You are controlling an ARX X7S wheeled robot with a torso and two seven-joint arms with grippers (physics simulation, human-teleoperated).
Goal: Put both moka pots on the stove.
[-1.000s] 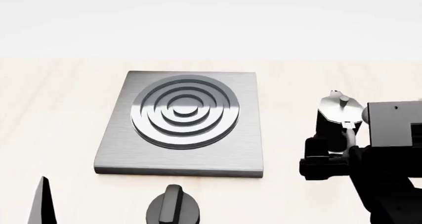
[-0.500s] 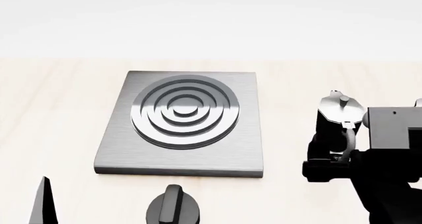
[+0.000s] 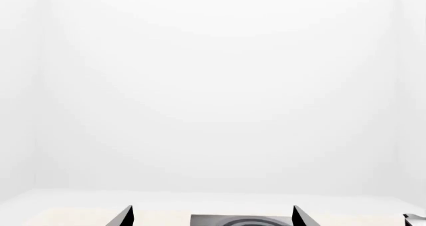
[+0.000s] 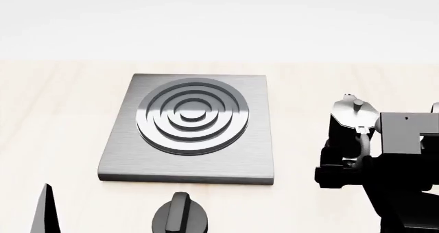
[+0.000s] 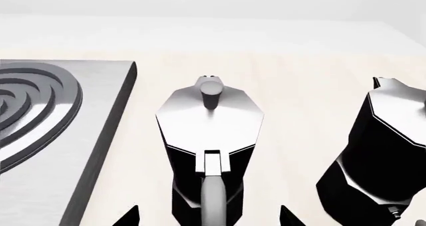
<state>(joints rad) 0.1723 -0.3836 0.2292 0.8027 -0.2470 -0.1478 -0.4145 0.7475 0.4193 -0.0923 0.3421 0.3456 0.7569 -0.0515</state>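
Observation:
One moka pot [image 4: 353,114] stands on the table to the right of the stove [image 4: 188,125]. In the right wrist view this pot [image 5: 209,126] is dead ahead with its handle toward the camera. The second moka pot [image 5: 386,151] stands beside it, and only a sliver shows in the head view [image 4: 435,108]. My right gripper [image 5: 207,217] is open, its fingertips [image 5: 126,217] spread either side of the near pot's handle, not closed on it. My left gripper [image 3: 211,217] is open and empty, facing the stove [image 3: 240,220] from the near side.
A squat black round knob [image 4: 180,215] sits on the table just in front of the stove's near edge. One finger [image 4: 44,212] of the left gripper shows at the head view's lower left. Light wooden tabletop [image 4: 55,114] surrounds the stove.
My right gripper has dropped slightly and settled closer round the near pot's handle. The pots, stove and left arm have not moved.

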